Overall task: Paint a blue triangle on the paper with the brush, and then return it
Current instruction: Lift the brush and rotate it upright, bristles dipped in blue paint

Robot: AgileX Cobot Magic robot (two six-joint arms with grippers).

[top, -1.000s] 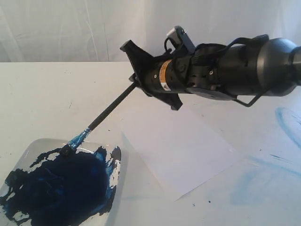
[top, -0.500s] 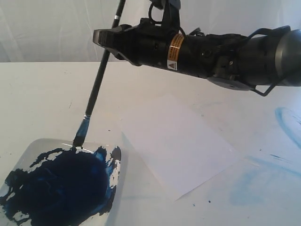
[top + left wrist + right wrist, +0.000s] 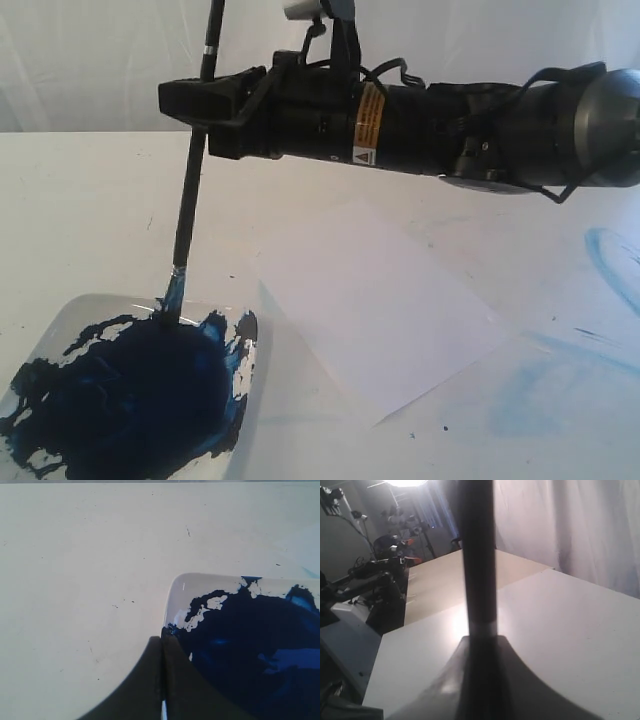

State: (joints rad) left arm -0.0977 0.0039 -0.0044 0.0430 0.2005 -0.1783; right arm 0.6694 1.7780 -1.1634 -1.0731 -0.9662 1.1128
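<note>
My right gripper (image 3: 200, 100) reaches across from the right and is shut on the brush (image 3: 187, 200), gripping its black handle high up. The brush stands almost upright, and its blue-stained tip touches the far edge of the dark blue paint (image 3: 130, 390) in the white tray (image 3: 100, 303). In the right wrist view the brush (image 3: 479, 555) rises straight out of the closed right gripper (image 3: 481, 640). The paper (image 3: 370, 300) lies plain white to the right of the tray; the blue triangle is not in view. My left gripper (image 3: 162, 640) is shut and empty, hovering at a corner of the tray (image 3: 175, 587).
Pale blue smears of old paint (image 3: 545, 390) and an arc (image 3: 610, 255) mark the tabletop at the right. A white curtain hangs behind the table. Beyond the table's far edge, the right wrist view shows stands and equipment (image 3: 380, 580).
The right gripper has swung left and levelled out, bringing the brush from a low slant to nearly upright. The bristle tip has stayed at the paint's far edge.
</note>
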